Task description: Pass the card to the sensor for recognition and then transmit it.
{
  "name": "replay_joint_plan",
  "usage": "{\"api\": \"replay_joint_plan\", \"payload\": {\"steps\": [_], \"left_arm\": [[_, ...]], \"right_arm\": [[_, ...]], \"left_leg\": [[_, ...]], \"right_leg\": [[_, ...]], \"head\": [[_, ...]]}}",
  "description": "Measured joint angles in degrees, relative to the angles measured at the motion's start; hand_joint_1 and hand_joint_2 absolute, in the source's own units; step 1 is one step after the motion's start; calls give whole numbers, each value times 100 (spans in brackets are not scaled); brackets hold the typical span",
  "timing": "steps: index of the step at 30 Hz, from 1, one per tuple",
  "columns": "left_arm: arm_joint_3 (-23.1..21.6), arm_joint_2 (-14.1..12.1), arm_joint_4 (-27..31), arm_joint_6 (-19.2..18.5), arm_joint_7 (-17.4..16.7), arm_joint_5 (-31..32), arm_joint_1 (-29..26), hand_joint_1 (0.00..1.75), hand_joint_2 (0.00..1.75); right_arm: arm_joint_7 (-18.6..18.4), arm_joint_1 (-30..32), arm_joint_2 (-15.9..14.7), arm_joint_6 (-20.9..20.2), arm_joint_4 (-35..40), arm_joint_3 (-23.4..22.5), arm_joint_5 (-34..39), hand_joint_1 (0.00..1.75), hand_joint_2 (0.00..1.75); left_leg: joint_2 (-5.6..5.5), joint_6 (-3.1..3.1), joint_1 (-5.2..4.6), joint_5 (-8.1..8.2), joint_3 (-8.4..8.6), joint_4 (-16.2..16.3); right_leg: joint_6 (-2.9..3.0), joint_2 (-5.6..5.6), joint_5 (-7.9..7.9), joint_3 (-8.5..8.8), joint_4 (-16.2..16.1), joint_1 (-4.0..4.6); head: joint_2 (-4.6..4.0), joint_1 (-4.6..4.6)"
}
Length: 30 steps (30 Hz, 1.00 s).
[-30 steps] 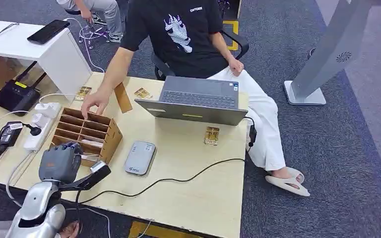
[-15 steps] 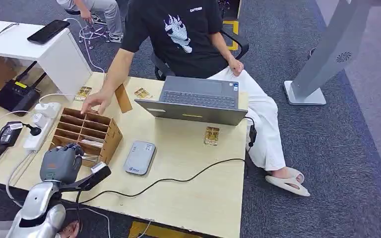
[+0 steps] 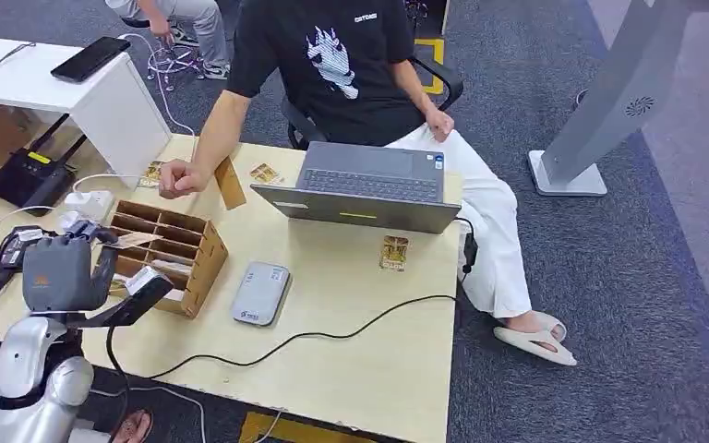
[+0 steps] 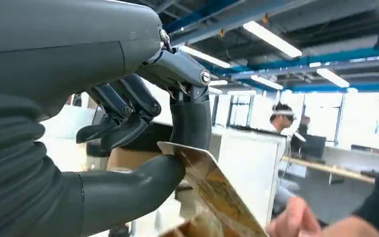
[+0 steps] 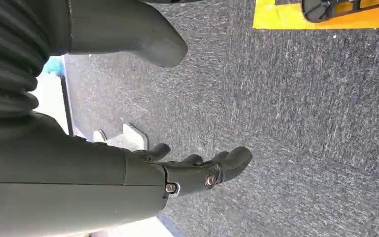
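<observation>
We see the left hand (image 3: 58, 272) raised over the table's (image 3: 360, 351) left part, just beside the wooden slotted box (image 3: 189, 247). It pinches a card (image 3: 138, 239) between its thick thumb and a dark finger; in the left wrist view the same card (image 4: 212, 190) sticks out from that pinch, brown and patterned, while the other fingers (image 4: 121, 116) curl loosely above it. In the head view the card sits above the box's left end, tilted, and we cannot tell whether it touches the box.

The right hand (image 5: 197, 170) hangs over grey carpet (image 5: 301, 123). Its fingers are slightly curled, apart from the thumb, and hold nothing.

The grey card reader (image 3: 260, 293) lies flat on the table just right of the box, toward the near edge. A black cable (image 3: 332, 330) runs across the table between the reader and the near edge. An open laptop (image 3: 362, 185) stands at the far edge, and one loose card (image 3: 393, 252) lies just in front of it, toward the right edge.

A person in a black shirt (image 3: 332, 55) sits behind the far edge. Their hand (image 3: 177, 177) rests closed near the far-left corner, beyond the box. A white power strip (image 3: 78, 214) lies on the same table to the left of the box.
</observation>
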<state>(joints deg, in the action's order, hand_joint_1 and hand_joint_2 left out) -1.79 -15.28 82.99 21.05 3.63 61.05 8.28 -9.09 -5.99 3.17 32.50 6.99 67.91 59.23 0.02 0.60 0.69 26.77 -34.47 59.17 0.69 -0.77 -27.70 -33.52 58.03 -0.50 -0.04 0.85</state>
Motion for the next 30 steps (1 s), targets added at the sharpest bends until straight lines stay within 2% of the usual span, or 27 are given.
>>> {"api": "replay_joint_plan", "payload": {"steps": [7, 12, 17, 30], "left_arm": [[59, 0, 343, 182, 138, -210, 14, 175, 175], [122, -15, 638, 131, 168, -295, 206, 175, 175], [135, -28, 647, 103, 153, -302, 416, 175, 175], [138, -28, 647, 98, 144, -310, 487, 175, 175]], "right_arm": [[20, 0, 0, 11, 0, 33, 15, 0, 175], [37, -1, 0, 13, 0, 39, 17, 0, 175], [70, -3, 0, 13, 0, 48, 20, 0, 175], [68, -4, 0, 13, 0, 125, 26, 0, 175]], "left_leg": [[0, 0, 0, 0, 0, 0], [-1, 0, 0, 0, 0, 0], [-1, 0, 0, -1, 1, 0], [-1, 0, 0, 0, 1, 0]], "right_leg": [[0, 0, 0, -1, 0, 0], [0, 2, 0, 0, 0, 0], [1, 1, 1, 1, 1, 0], [1, 1, 1, 1, 1, 0]], "head": [[0, 0], [0, 0], [0, 2], [0, 0]]}}
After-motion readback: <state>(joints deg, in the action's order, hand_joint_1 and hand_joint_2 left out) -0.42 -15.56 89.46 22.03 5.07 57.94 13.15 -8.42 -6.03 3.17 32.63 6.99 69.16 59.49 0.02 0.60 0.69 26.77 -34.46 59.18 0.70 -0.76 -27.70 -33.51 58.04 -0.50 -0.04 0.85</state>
